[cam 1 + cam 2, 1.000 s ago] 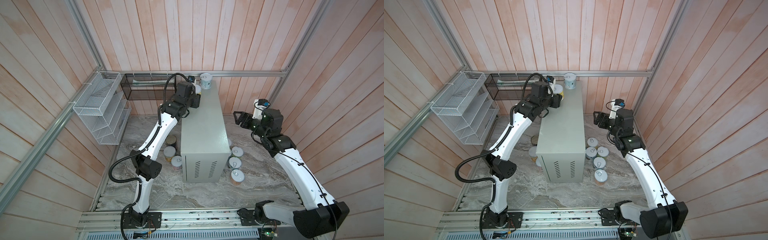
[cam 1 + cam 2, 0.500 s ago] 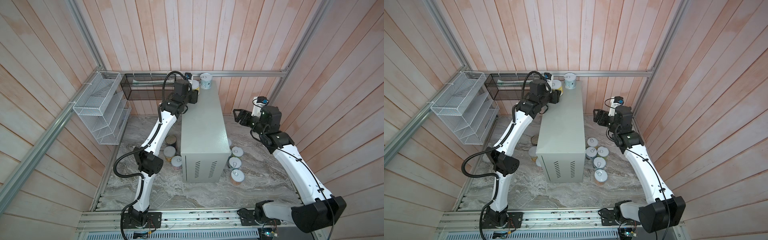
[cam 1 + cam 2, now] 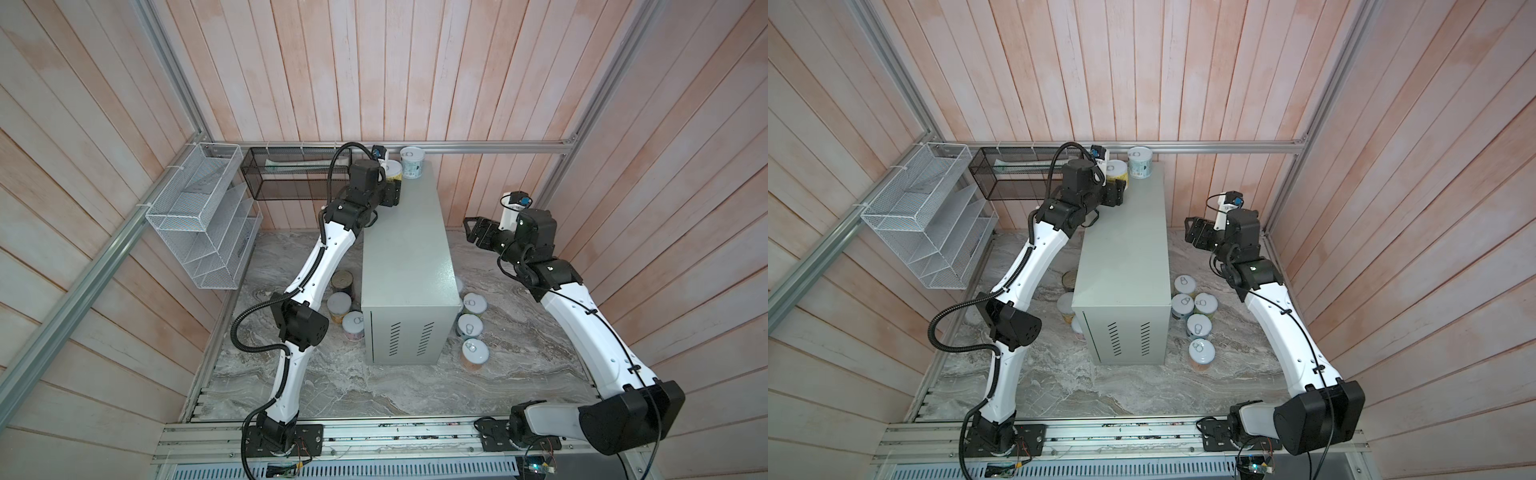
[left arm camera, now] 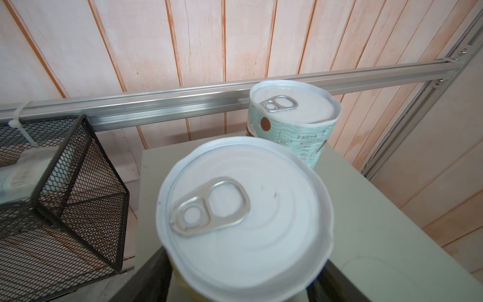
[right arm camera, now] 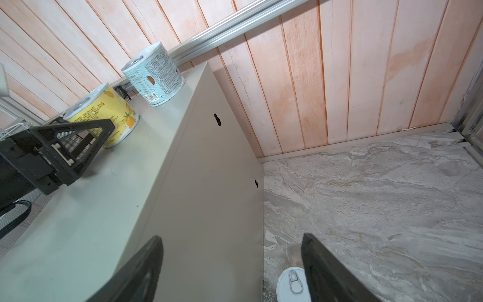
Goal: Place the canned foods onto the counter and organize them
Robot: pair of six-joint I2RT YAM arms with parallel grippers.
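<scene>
1 counter (image 3: 405, 266) mid floor (image 3: 374, 395), vent slits on its 6 o'clock end. 2 arms: L at 9 o'clock, R at 3. 2 baskets on the wall: white basket (image 3: 199, 220) at 10 o'clock, black basket (image 3: 291, 174) at 11.

Cans (image 3: 1199, 326): 10 seen over both top views, all lids up.
- 2 upright on the counter's 12 o'clock end: yellow can (image 3: 392, 169) at the 11 o'clock corner, blue can (image 3: 411, 163) just beside it at 12.
- 3 on the floor at the counter's 8 o'clock, incl. dark can (image 3: 341, 281).
- 5 on the floor at its 4 o'clock.

L claw (image 4: 241, 264) straddles the yellow can from the can's 6 o'clock side, 1 finger each side. The can sits on the counter. Can't tell if the fingers press it or stand just off.

R claw (image 5: 231, 239) is wide open and empty, in the air at the counter's 2 o'clock, well apart from every can.
</scene>
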